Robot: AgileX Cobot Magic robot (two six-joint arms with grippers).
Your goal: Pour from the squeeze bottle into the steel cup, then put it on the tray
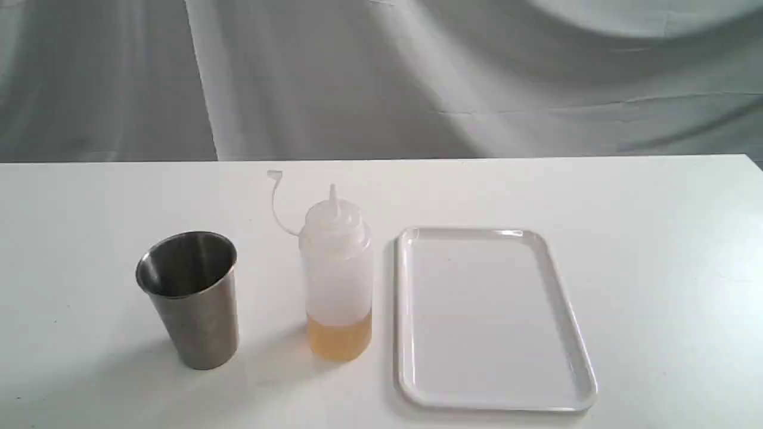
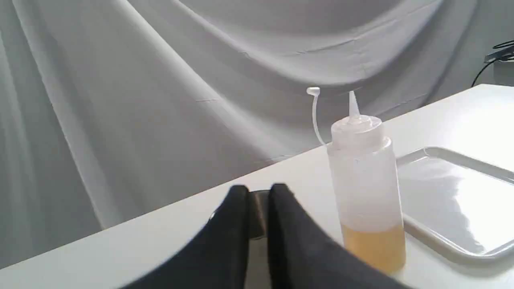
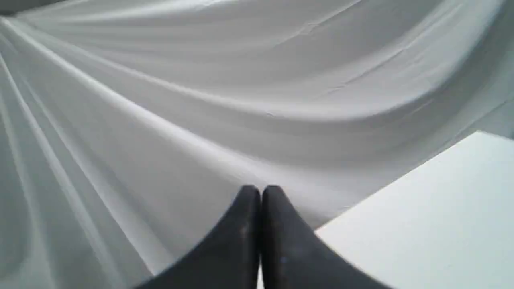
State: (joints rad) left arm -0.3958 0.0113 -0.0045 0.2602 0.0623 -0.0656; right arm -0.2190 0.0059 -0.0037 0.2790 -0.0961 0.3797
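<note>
Tray (image 1: 405, 310), squeeze bottle (image 1: 337, 280) just beside its rim, steel cup (image 1: 194, 310) beyond.

In the left wrist view the steel cup (image 2: 257, 214) is almost fully hidden behind the two dark fingers (image 2: 299, 245) of the left gripper (image 2: 257, 192). Only a narrow grey strip shows in the gap between them, perhaps part of its wall. The fingers are blurred and run out of the picture. One finger also covers a low corner of the squeeze bottle (image 2: 363, 176). The tray (image 2: 449, 154) is cut by the picture's edge. In the right wrist view only one corner of the table (image 3: 421, 224) is seen.
</note>
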